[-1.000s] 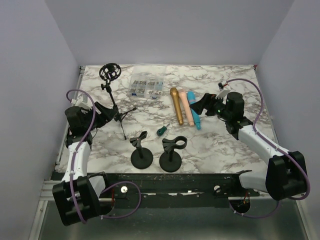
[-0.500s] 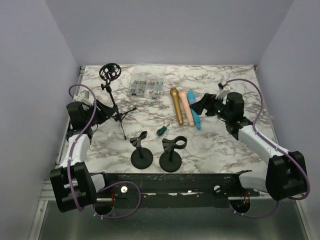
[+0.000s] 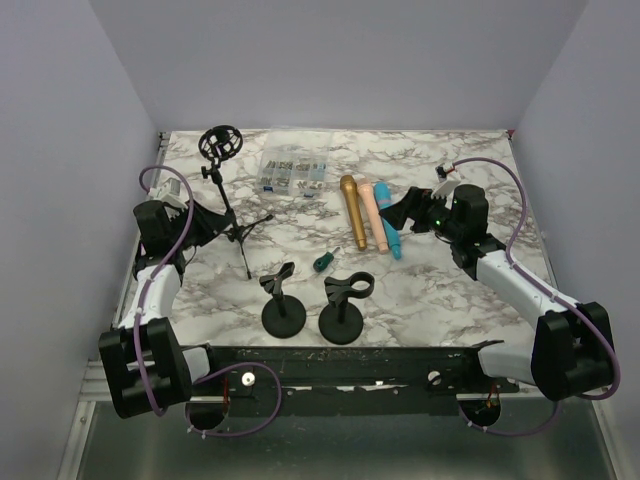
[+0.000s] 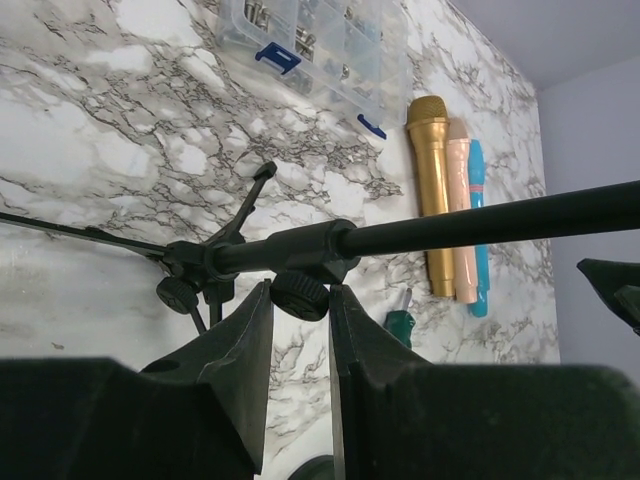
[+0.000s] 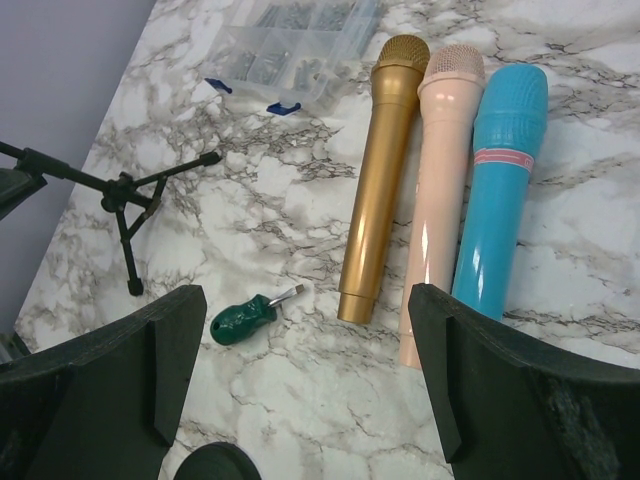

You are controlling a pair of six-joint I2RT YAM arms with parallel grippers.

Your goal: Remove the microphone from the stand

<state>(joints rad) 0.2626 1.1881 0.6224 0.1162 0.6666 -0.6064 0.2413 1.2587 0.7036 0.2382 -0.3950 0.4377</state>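
Observation:
Three microphones lie side by side on the marble table: gold [image 3: 353, 210], pink [image 3: 372, 215] and blue [image 3: 389, 225]. They also show in the right wrist view: gold [image 5: 380, 170], pink [image 5: 435, 190], blue [image 5: 500, 190]. A black tripod stand [image 3: 228, 200] with an empty shock mount [image 3: 220, 143] stands at the left. My left gripper [image 3: 200, 226] is at its lower joint. In the left wrist view my left gripper [image 4: 300, 290] is closed narrowly on the stand's knob under the pole [image 4: 450, 225]. My right gripper [image 3: 400, 213] is open and empty just right of the microphones, with its jaws wide apart in the right wrist view [image 5: 305, 300].
Two short round-base stands [image 3: 283, 300] [image 3: 345, 305] with empty clips stand near the front. A green screwdriver [image 3: 321, 262] lies between them and the microphones. A clear parts box [image 3: 290, 172] sits at the back. Grey walls enclose the table.
My left arm's elbow has shifted back and to the left while its gripper stays at the tripod stand. The right arm and the microphones have not moved.

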